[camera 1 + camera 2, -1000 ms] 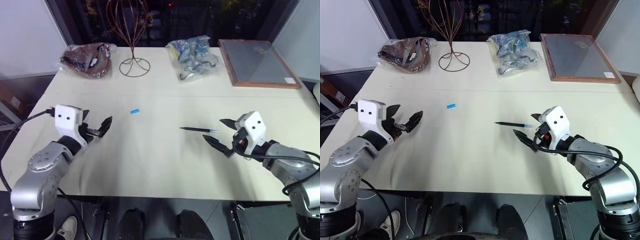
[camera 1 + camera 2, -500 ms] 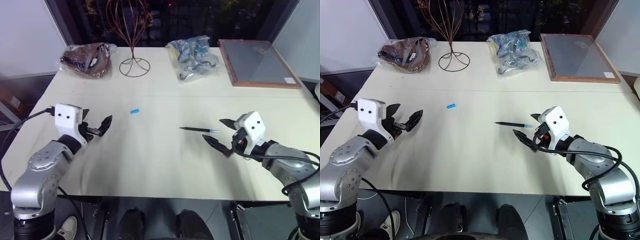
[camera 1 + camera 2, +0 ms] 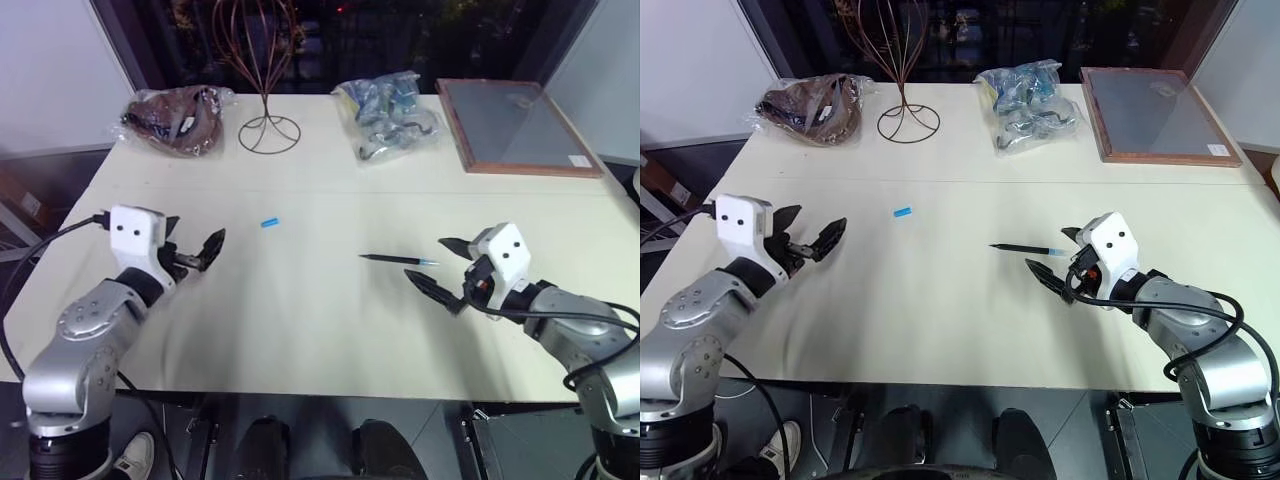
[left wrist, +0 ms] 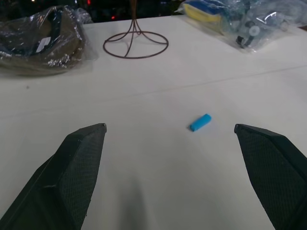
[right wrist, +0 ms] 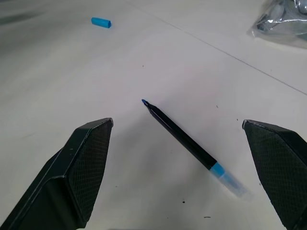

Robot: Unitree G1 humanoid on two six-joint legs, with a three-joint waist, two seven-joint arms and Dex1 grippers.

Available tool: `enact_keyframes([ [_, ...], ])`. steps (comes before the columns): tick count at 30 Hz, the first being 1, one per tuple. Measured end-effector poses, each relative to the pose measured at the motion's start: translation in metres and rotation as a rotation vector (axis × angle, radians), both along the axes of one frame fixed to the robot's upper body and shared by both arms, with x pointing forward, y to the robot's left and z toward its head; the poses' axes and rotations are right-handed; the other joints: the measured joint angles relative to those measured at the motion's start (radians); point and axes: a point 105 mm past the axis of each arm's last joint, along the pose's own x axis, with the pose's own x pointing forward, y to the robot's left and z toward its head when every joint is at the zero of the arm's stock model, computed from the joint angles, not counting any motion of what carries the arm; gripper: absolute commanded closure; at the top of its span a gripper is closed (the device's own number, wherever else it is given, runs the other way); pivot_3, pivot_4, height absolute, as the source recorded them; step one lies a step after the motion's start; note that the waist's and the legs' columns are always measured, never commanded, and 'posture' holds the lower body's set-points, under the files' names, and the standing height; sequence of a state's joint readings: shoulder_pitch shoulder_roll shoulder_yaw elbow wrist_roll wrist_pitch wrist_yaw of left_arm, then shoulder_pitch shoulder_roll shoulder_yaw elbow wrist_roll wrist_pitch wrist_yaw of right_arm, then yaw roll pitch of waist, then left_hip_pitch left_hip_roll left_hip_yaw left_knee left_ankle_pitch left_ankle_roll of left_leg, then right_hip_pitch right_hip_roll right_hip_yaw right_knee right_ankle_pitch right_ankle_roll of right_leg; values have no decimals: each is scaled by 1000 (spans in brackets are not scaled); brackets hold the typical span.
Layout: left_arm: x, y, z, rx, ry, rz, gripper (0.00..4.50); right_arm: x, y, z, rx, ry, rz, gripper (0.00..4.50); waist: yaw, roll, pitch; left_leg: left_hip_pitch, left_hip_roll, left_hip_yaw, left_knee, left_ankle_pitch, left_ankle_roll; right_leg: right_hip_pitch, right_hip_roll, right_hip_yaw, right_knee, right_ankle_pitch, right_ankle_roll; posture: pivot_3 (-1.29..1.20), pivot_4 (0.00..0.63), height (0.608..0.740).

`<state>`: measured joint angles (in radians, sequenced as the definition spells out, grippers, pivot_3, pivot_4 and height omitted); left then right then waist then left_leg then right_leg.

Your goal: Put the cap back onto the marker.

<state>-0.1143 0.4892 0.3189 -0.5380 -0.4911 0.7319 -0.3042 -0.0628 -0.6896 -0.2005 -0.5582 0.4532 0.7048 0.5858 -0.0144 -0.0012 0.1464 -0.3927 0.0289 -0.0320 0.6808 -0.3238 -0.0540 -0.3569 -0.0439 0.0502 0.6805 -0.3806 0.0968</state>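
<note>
The table (image 3: 300, 320) was a pale cream surface with dark windows behind it. The cap (image 3: 269, 223) lay apart from the marker (image 3: 398, 260). The left gripper (image 3: 196, 250) and right gripper (image 3: 446, 268) hovered spread and empty. At the far edge sat two plastic bags, contents unclear (image 3: 175, 118), a wire stand (image 3: 268, 132) and a framed board (image 3: 515, 128).

I seem to stand in a lab or office; a plain cream table (image 3: 300, 320); dark windows (image 3: 400, 40) far behind.
</note>
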Motion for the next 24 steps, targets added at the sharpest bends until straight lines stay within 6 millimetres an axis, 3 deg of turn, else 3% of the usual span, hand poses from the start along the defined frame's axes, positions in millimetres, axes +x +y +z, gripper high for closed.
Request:
enact_keyframes([
  [24,5,-4,-2,-6,11,-17,20,0,1,-2,2,3,-6,0,0,0,0,0,0,0,0,0,0,0,0,0,0,0,0,0,150,740],
])
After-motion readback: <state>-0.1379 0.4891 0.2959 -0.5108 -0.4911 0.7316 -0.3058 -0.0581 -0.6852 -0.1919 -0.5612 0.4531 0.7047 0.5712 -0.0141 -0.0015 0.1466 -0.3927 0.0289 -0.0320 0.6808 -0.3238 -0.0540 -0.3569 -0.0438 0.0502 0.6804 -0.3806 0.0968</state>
